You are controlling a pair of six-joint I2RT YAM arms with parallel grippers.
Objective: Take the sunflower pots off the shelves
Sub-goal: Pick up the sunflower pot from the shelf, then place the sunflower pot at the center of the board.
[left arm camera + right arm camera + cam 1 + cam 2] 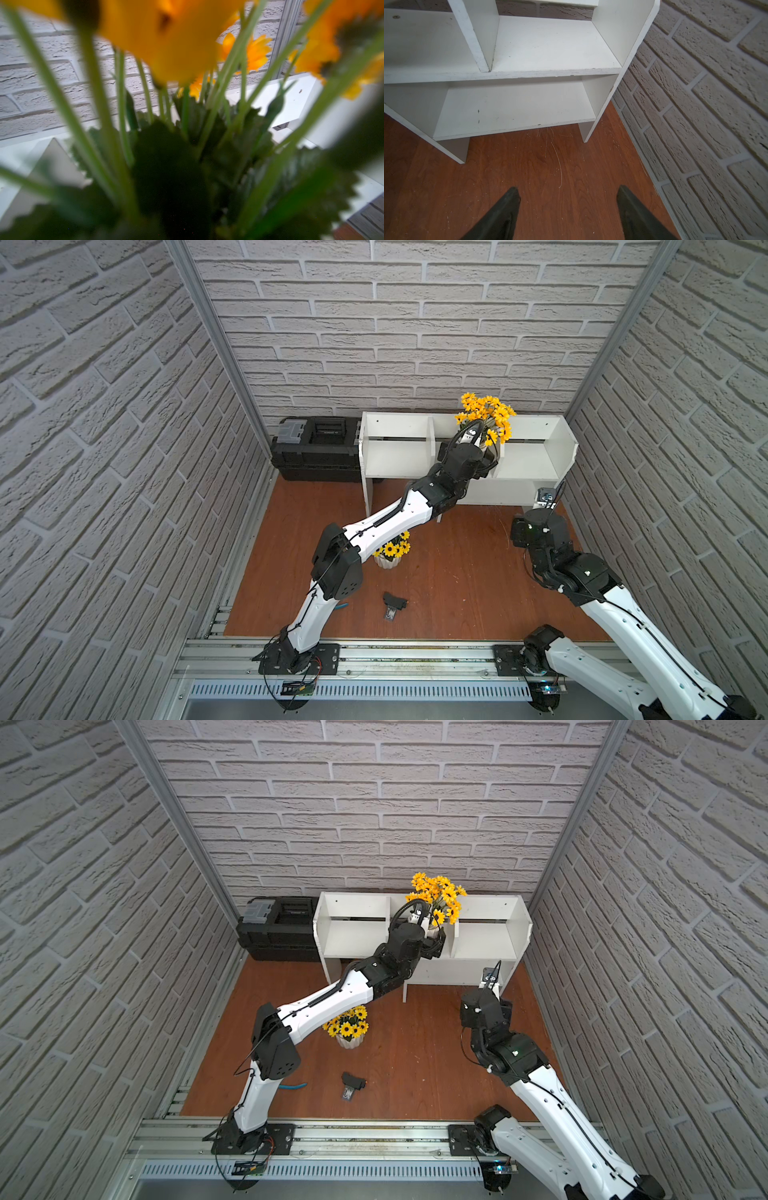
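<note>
One sunflower pot is in the middle compartment of the white shelves, its yellow bunch leaning over the right divider. My left gripper reaches into that compartment at the base of the bunch. In the left wrist view, stems and dark leaves fill the picture and hide the jaws. The other sunflower pot, ribbed and white, stands upright on the wooden floor, partly under the left forearm. My right gripper hovers open over bare floor in front of the shelves' right end, holding nothing.
A black toolbox sits against the shelves' left side. A small black object lies on the floor near the front, and a blue piece beside the left arm. Brick walls close in on three sides.
</note>
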